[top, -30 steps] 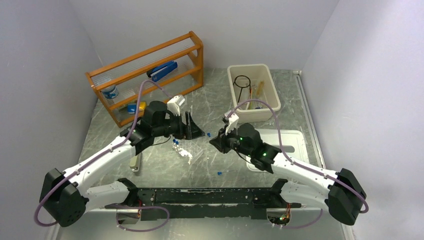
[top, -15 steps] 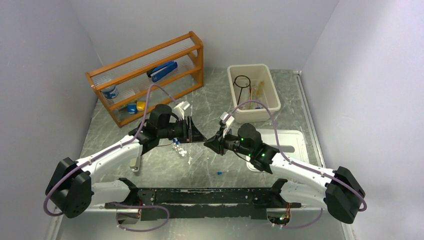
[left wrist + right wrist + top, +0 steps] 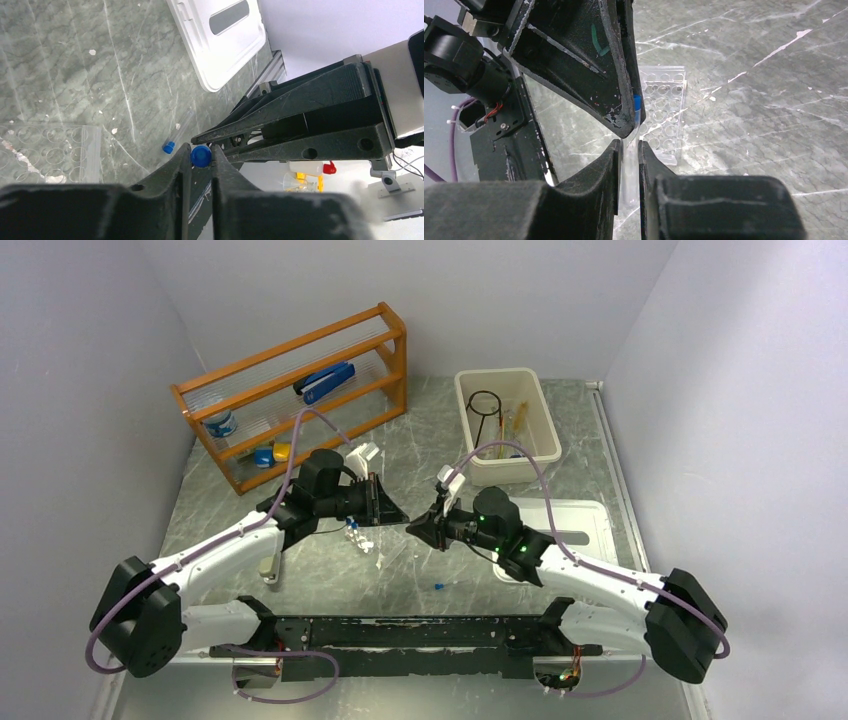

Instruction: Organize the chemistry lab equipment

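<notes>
Mid-table handover: a clear blue-capped tube point(image 3: 201, 155) hangs above the marbled tabletop point(image 3: 430, 440), held at both ends between two robot arms. The left gripper point(image 3: 392, 516), gaping wide and well short of its partner a second ago, has swung in and narrowed its jaws onto the tube's blue cap; from the wrist view the cap looks pinched between the two fingertips, though how firmly is hard to judge. The right gripper point(image 3: 628, 152) stays clenched on the tube's clear body, unchanged over that second. Just below and to the left lies the clear plastic tube rack point(image 3: 664, 115), its wells showing empty in the wrist views. A second capped tube point(image 3: 177, 132) lies loose on the table nearby. Farther back, the beige bin point(image 3: 540, 405) holds the black wire ring stand point(image 3: 487, 403) among other small items. With both arms now on one tube, the next step is probably the right arm's release, leaving the left to seat the tube in the rack.
</notes>
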`<state>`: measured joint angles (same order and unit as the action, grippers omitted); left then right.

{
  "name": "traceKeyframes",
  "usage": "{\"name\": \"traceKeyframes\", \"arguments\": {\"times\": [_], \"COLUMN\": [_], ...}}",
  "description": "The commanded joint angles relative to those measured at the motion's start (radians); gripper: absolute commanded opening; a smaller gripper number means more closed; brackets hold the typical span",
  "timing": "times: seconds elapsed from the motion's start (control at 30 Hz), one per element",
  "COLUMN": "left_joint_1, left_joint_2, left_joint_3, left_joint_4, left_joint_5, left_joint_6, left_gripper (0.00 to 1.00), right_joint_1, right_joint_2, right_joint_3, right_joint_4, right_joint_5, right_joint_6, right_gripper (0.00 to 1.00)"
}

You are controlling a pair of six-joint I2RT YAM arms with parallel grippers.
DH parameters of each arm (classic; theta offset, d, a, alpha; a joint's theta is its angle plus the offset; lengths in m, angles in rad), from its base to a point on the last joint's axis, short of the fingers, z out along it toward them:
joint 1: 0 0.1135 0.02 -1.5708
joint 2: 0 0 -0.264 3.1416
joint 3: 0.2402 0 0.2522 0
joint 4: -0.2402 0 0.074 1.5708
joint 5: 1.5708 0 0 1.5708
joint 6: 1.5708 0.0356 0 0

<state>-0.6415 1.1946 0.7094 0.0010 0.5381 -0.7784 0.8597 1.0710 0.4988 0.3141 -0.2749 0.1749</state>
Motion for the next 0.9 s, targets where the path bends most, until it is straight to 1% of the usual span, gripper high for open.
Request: {"name": "traceKeyframes", "arguments": {"times": [0.0, 0.03, 0.07, 0.13, 0.17, 0.27, 0.37, 0.47, 0.6, 0.73, 0.87], "left_joint_1": [-0.001, -0.003, -0.007, -0.027, -0.038, -0.093, -0.170, -0.280, -0.428, -0.490, -0.503], "left_joint_2": [-0.037, -0.046, -0.061, -0.099, -0.114, -0.145, -0.154, -0.141, -0.112, -0.084, -0.055], "left_joint_3": [0.025, 0.027, 0.036, 0.071, 0.094, 0.135, 0.133, 0.123, 0.110, 0.087, 0.065], "left_joint_4": [0.001, -0.013, -0.054, -0.159, -0.208, -0.306, -0.339, -0.383, -0.464, -0.472, -0.462], "left_joint_5": [-0.037, -0.041, -0.085, -0.222, -0.295, -0.488, -0.642, -0.866, -1.169, -1.308, -1.390], "left_joint_6": [0.044, 0.065, 0.114, 0.189, 0.237, 0.292, 0.290, 0.246, 0.150, 0.091, 0.064], "left_gripper": [0.07, 0.05, 0.05, 0.05, 0.05, 0.05, 0.05, 0.05, 0.05, 0.05, 0.05], "right_joint_1": [0.006, 0.006, 0.006, 0.005, 0.006, 0.006, 0.006, 0.006, 0.005, 0.005, 0.005], "right_joint_2": [0.022, 0.029, 0.034, 0.026, 0.015, -0.013, -0.015, -0.005, 0.000, 0.002, 0.012], "right_joint_3": [0.021, 0.032, 0.045, 0.041, 0.032, 0.011, 0.002, -0.003, -0.015, -0.026, -0.030], "right_joint_4": [-0.003, -0.032, -0.055, -0.073, -0.073, -0.075, -0.091, -0.108, -0.112, -0.110, -0.114], "right_joint_5": [0.007, 0.030, 0.053, 0.106, 0.127, 0.172, 0.220, 0.256, 0.273, 0.297, 0.311], "right_joint_6": [0.011, 0.026, 0.038, 0.059, 0.069, 0.091, 0.110, 0.122, 0.135, 0.145, 0.149], "right_gripper": [0.25, 0.41, 0.48, 0.58, 0.61, 0.63, 0.63, 0.62, 0.62, 0.62, 0.62]}}
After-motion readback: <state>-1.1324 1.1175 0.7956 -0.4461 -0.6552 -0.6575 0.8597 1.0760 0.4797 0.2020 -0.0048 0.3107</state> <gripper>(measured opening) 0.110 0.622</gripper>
